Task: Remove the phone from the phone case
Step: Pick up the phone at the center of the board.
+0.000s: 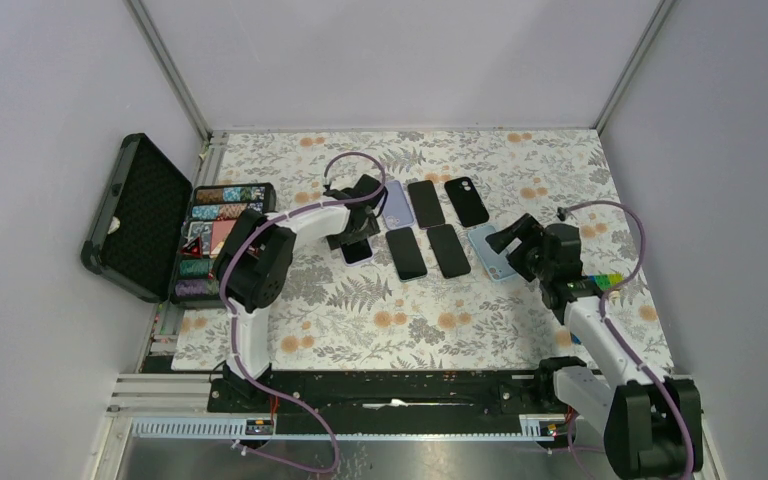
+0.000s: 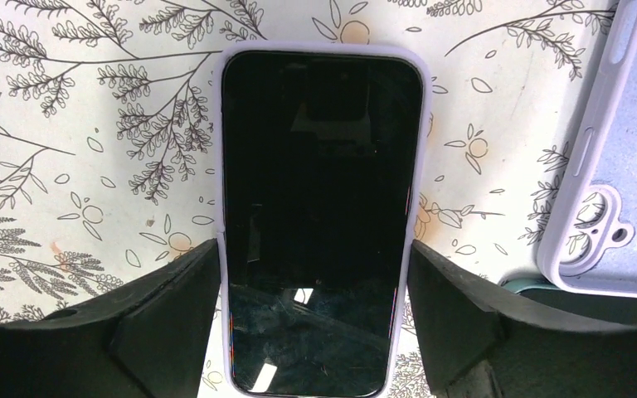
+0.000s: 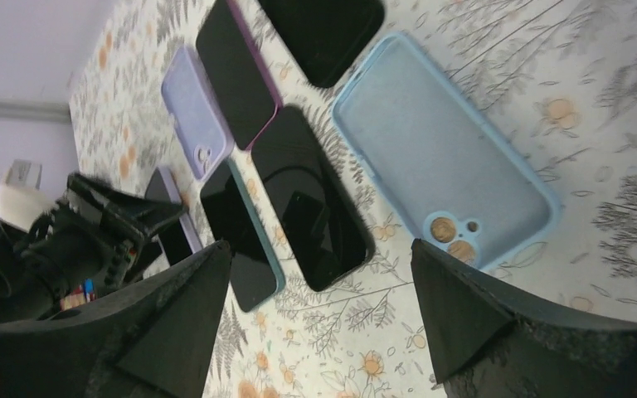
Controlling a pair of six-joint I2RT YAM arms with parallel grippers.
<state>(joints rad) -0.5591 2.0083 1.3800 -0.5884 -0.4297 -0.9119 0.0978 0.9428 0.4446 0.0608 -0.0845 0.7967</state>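
Your left hand sits low over the table, straddling the phone. The phone lies screen-up, seated in its lilac phone case, with the rim showing along the top and both sides. The fingers rest right against the case's long edges near its lower end. You cannot tell whether they squeeze or only touch. An empty lilac case lies just beside it, inside facing up.

Your right hand hovers spread wide with nothing between its fingers. It is near a pale blue case, also empty, and the dark phones laid in rows.
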